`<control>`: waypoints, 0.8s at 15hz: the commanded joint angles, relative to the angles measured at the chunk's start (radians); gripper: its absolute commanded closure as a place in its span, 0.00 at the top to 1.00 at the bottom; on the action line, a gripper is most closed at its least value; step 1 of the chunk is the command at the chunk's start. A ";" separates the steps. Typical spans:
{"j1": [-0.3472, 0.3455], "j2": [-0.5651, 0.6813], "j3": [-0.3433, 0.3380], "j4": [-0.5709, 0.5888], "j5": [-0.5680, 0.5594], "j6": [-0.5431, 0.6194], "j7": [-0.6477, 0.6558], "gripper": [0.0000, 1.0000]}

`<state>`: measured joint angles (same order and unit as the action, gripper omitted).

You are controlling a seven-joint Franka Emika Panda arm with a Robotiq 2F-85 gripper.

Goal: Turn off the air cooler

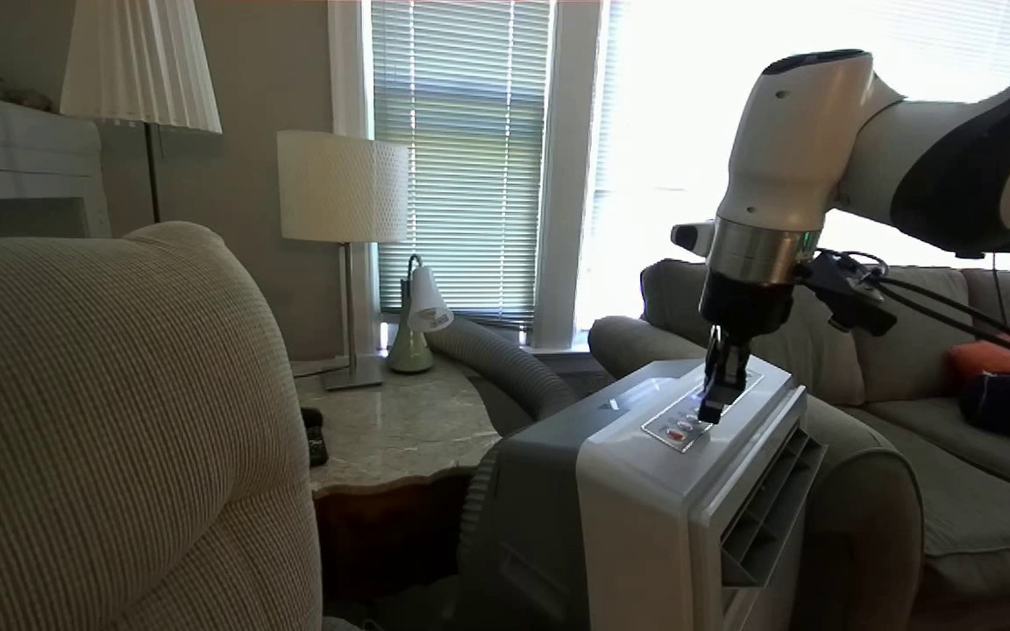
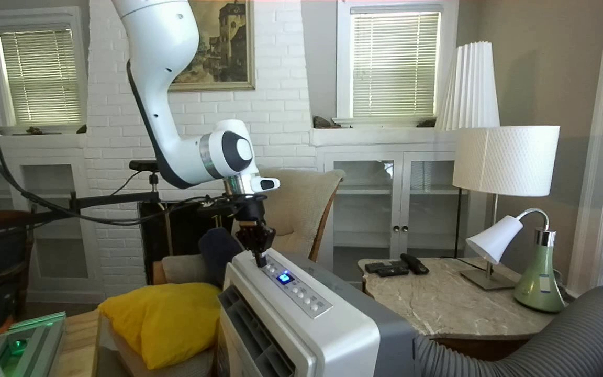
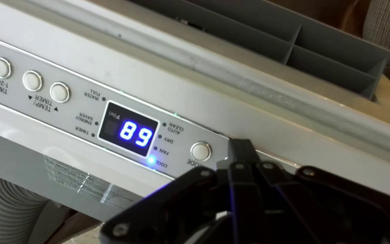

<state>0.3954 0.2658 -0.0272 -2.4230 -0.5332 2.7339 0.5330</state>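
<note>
The air cooler is a tall white box with a grey back, seen in both exterior views (image 1: 636, 517) (image 2: 351, 332). Its top also fills much of the wrist view (image 3: 168, 84). Its silver control panel (image 3: 83, 84) has round white buttons, a lit blue display (image 3: 129, 128) and a lit blue light by COOL. My gripper (image 3: 242, 150) points down with its fingers together and nothing seen between them. The fingertips are over the panel's end, beside the MODE button (image 3: 200, 151), and hide what lies beneath. The gripper also shows in both exterior views (image 1: 712, 410) (image 2: 260, 259). I cannot tell whether it touches.
A grey louvred vent (image 3: 293, 44) sticks out from the cooler's side. A grey ribbed hose (image 2: 537, 340) runs from its back past a marble-topped table (image 2: 416, 293) with lamps and remotes. A striped armchair (image 1: 119, 394), a sofa (image 1: 873, 499) and a yellow cushion (image 2: 168, 319) stand around.
</note>
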 commanded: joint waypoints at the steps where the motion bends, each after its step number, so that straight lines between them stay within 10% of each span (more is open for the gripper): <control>1: -0.024 -0.047 0.014 -0.051 0.003 0.038 -0.030 0.00; 12: -0.010 -0.031 -0.003 -0.036 -0.007 0.054 -0.018 0.00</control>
<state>0.3927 0.2460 -0.0277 -2.4459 -0.5332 2.7629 0.5287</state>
